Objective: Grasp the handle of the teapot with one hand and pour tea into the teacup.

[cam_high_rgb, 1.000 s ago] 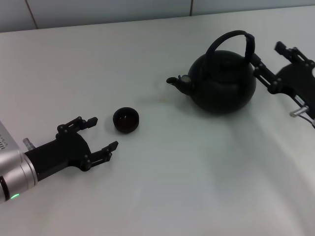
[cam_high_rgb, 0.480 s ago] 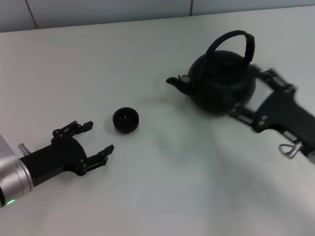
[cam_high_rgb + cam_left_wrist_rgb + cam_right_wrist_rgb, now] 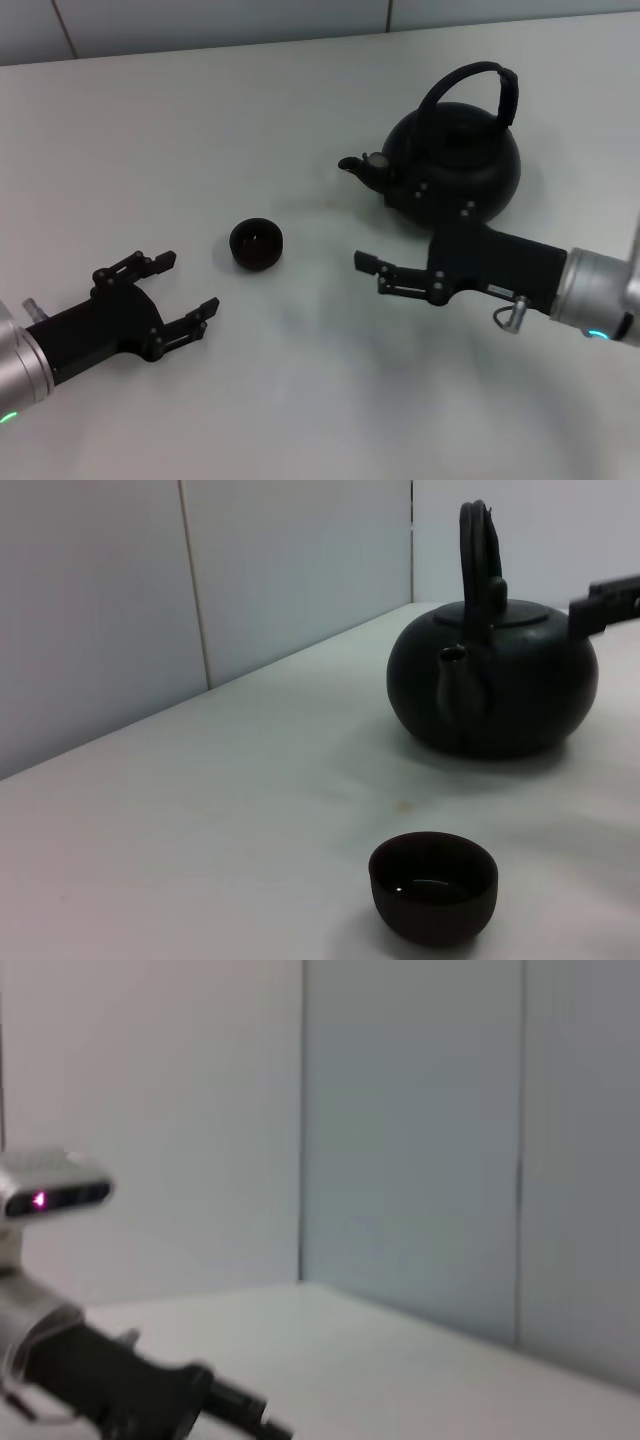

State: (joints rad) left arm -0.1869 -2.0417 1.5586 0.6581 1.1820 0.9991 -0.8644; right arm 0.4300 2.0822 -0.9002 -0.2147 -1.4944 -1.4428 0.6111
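Observation:
The matte black teapot [image 3: 455,165] stands at the back right, spout pointing left, with its arched handle [image 3: 470,72] upright over the lid. The small dark teacup [image 3: 256,244] sits left of it, mid-table. My right gripper [image 3: 378,225] lies low just in front of the teapot, pointing left, open and empty, well below the handle. My left gripper [image 3: 187,283] is open and empty, near and left of the teacup. The left wrist view shows the teacup [image 3: 433,885] close, the teapot [image 3: 490,685] and its handle [image 3: 478,540] behind it.
The white table [image 3: 300,400] runs back to a tiled wall [image 3: 200,20]. The right wrist view shows only the wall, the table top and my left arm [image 3: 100,1380] low down.
My right arm has swung from behind the teapot's right side round to its front and now points left. My left gripper has drawn back a little from the teacup.

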